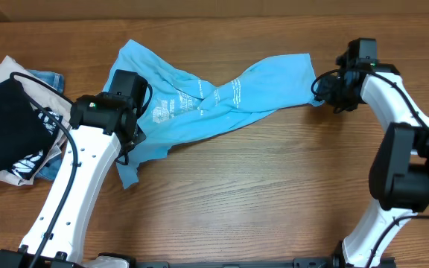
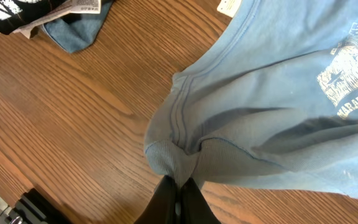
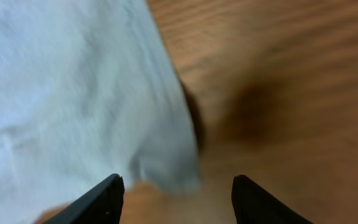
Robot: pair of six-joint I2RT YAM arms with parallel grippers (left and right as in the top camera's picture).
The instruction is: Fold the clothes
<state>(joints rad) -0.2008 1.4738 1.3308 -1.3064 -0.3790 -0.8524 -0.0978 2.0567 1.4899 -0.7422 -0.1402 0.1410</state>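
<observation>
The clothes, a sky-blue T-shirt (image 1: pixel 214 97) with white lettering, lies crumpled across the back of the wooden table. My left gripper (image 2: pixel 179 185) is shut on a bunched fold of the T-shirt (image 2: pixel 278 118) near its ribbed collar. In the overhead view the left gripper (image 1: pixel 130 123) sits over the shirt's left part. My right gripper (image 3: pixel 178 186) stands open at the shirt's right end, with the blurred edge of the T-shirt (image 3: pixel 73 93) just ahead of its fingertips and nothing pinched. Seen from overhead, the right gripper (image 1: pixel 332 89) is beside the shirt's right corner.
A black garment with white print (image 1: pixel 6 130) lies on beige and denim folded garments (image 1: pixel 39 78) at the far left. In the left wrist view the denim piece (image 2: pixel 76 31) shows at the top left. Bare wood (image 1: pixel 259 186) runs along the front.
</observation>
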